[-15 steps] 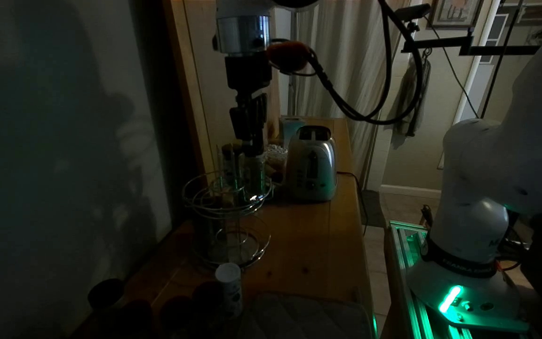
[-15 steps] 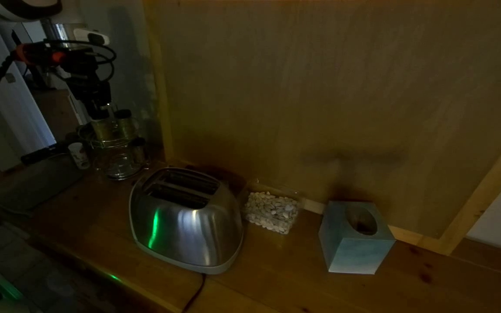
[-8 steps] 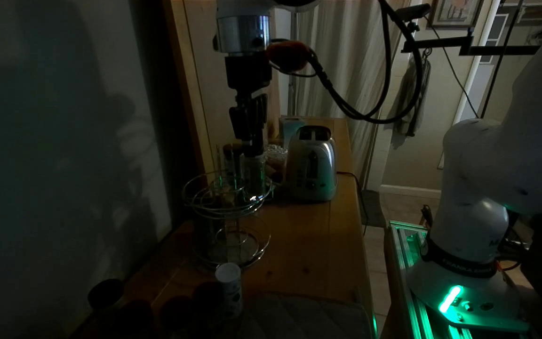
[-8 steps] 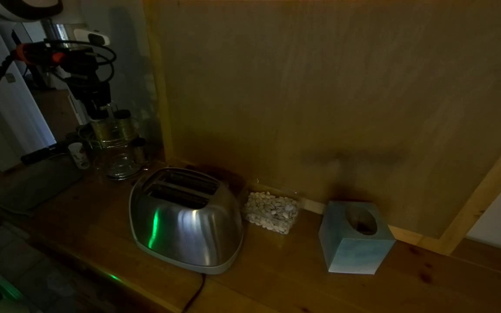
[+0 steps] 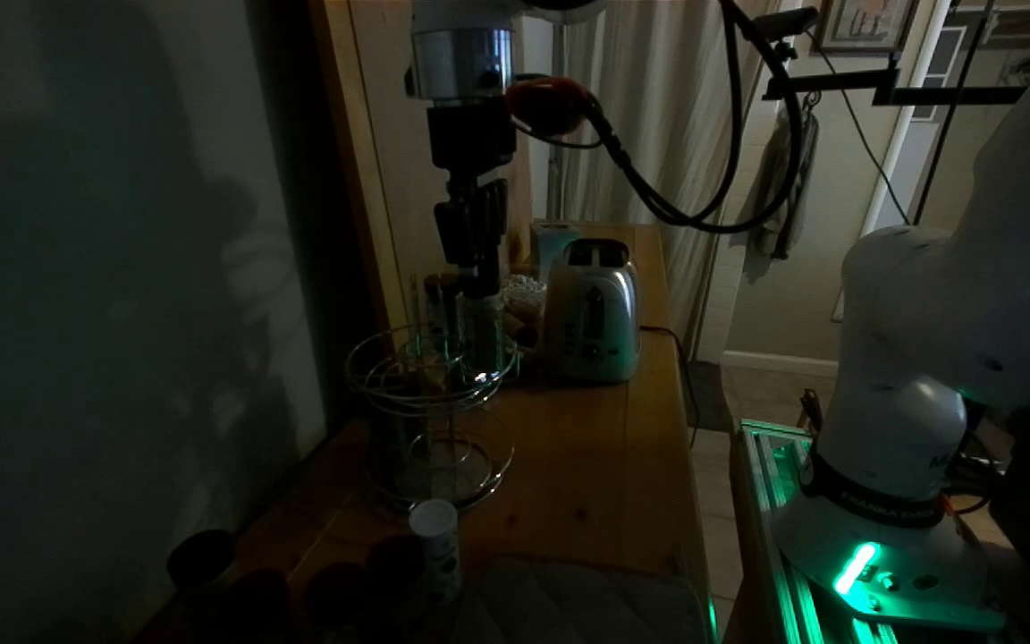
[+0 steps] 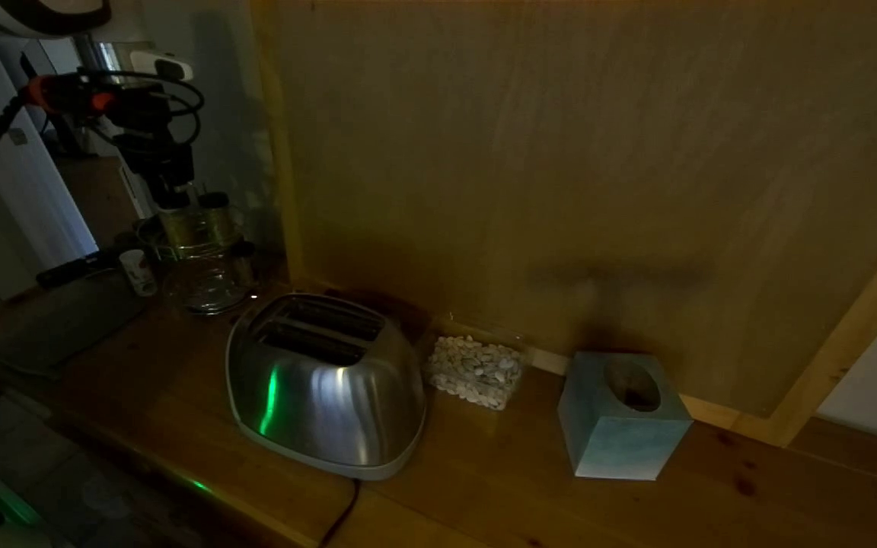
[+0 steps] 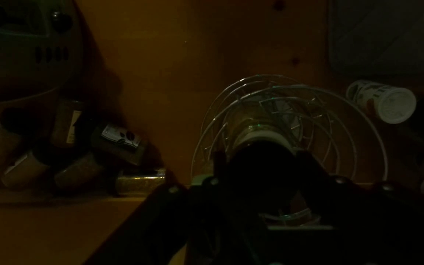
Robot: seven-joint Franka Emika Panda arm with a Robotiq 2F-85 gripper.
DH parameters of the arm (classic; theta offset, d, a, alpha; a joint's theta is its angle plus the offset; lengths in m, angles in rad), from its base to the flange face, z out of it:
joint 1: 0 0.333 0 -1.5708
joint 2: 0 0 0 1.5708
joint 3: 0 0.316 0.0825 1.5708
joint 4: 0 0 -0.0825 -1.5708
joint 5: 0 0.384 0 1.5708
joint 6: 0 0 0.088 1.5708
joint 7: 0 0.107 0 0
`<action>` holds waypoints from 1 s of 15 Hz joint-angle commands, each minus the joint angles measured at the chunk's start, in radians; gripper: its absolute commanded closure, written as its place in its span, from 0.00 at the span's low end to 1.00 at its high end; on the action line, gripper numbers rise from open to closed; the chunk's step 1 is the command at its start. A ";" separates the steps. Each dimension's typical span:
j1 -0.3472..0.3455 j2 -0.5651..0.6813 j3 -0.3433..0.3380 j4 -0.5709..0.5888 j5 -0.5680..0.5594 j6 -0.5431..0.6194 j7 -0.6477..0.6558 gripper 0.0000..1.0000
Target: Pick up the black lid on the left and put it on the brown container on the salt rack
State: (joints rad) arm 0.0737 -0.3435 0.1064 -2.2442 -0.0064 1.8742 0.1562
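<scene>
Above the wire rack, in the wrist view, the gripper is clenched on the black lid, its fingers on opposite sides of the rim. The lid covers the mouth of the brown container, a pale band of the neck showing below its edge; whether it is fully seated cannot be determined in this light. Several jars are grouped on the wooden table, just beside the toaster; which stand and which lie is unclear. A printed white canister is near the rack, opposite these.

In an exterior view, the robot base carries a lit green strip. The gripper points straight down; the container is upright in the rack's upper tier, the lid at its top.

In an exterior view, a second jar, dark-capped, stands beside the container. Pale pebbles and a light-blue box with an oval opening are on the table, well apart from the rack.
</scene>
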 commanded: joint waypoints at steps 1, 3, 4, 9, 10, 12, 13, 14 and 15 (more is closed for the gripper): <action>0.004 0.021 -0.008 0.022 0.033 -0.010 -0.023 0.76; 0.004 0.022 -0.008 0.023 0.033 -0.015 -0.026 0.76; 0.004 0.023 -0.008 0.023 0.033 -0.016 -0.027 0.76; 0.001 0.019 -0.008 0.024 0.027 -0.025 -0.024 0.76; 0.001 0.016 -0.008 0.025 0.027 -0.026 -0.023 0.76; 0.002 0.013 -0.009 0.024 0.028 -0.027 -0.025 0.76; 0.002 0.012 -0.008 0.024 0.027 -0.027 -0.024 0.76; 0.001 0.008 -0.009 0.022 0.028 -0.020 -0.023 0.76; 0.002 0.007 -0.009 0.022 0.029 -0.021 -0.024 0.76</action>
State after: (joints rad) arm 0.0738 -0.3430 0.1057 -2.2433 -0.0021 1.8721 0.1500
